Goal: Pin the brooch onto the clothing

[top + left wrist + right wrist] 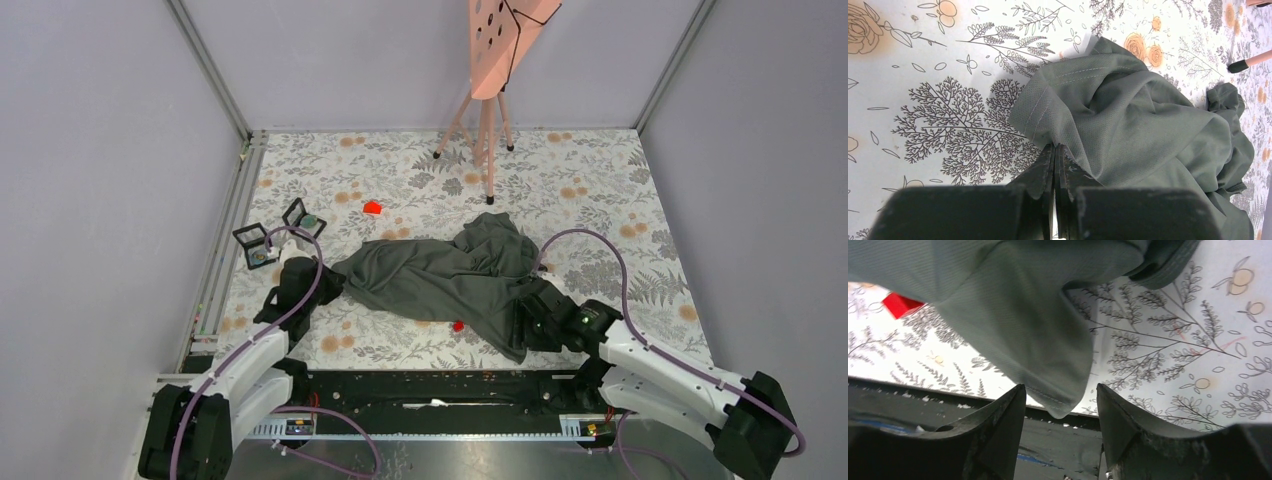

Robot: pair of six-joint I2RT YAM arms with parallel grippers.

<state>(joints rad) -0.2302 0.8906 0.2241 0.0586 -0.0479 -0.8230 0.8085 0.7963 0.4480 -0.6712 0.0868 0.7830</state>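
The T-shirt point(440, 275) lies crumpled on the table point(610, 190). The left gripper point(1054, 150) is pinched tight on its hem, probably to spread it flat. The right gripper point(1060, 388) stands open, cloth hanging loose between its jaws.

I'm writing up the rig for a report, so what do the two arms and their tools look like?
Both the left arm and the right arm have white shell links between black joints and black bases. A purple cable loops along each. The left tool and the right tool have matte black, scuffed fingers tapering to wedge-shaped tips.
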